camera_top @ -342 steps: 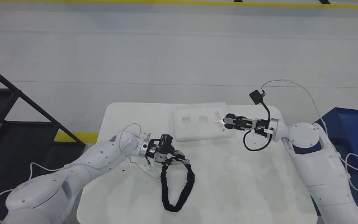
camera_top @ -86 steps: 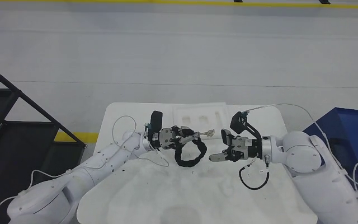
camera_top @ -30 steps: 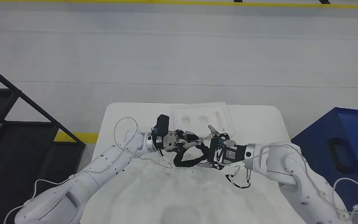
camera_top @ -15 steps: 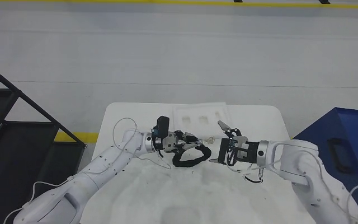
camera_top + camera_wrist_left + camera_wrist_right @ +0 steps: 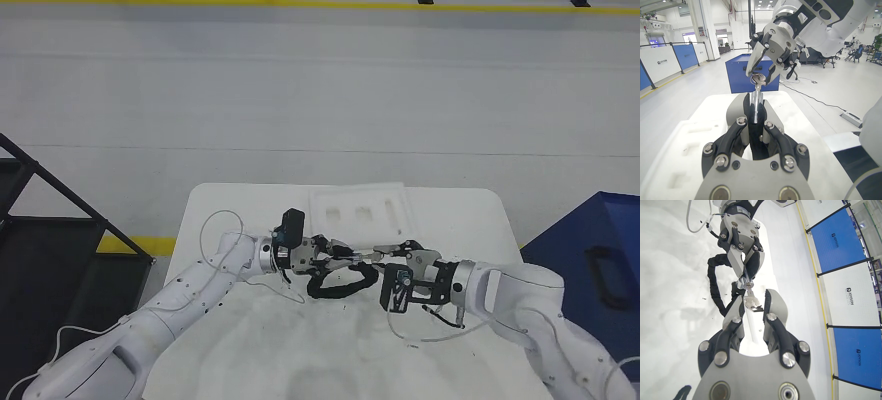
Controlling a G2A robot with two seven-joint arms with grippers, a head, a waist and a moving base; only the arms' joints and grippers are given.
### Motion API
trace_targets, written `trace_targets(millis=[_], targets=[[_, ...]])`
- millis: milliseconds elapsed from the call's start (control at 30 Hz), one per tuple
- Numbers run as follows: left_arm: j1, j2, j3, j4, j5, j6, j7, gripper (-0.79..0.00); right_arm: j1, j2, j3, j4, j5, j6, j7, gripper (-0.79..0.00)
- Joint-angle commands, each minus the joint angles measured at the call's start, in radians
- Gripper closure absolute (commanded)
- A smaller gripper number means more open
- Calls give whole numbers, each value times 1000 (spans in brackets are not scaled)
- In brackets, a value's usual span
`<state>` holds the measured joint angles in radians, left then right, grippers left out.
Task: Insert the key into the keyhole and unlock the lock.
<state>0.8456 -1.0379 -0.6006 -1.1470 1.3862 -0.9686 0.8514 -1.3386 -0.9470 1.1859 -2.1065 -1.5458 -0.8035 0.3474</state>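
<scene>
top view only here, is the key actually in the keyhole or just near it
observer: The right wrist view shows the key with its blade entered in the keyhole; part of the blade shows outside it.
operator: right gripper got hold of it
observer: Not yet, the right gripper is closing around the key's head.
operator: and the lock
observer: The left wrist view shows the left gripper shut on the chrome cylinder of the lock.
</scene>
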Motion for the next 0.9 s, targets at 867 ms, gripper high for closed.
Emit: trace_targets(millis=[867], targets=[[8,1,13,-50,103,41,41,0,112,2,-7,263,897,-39,261,0]])
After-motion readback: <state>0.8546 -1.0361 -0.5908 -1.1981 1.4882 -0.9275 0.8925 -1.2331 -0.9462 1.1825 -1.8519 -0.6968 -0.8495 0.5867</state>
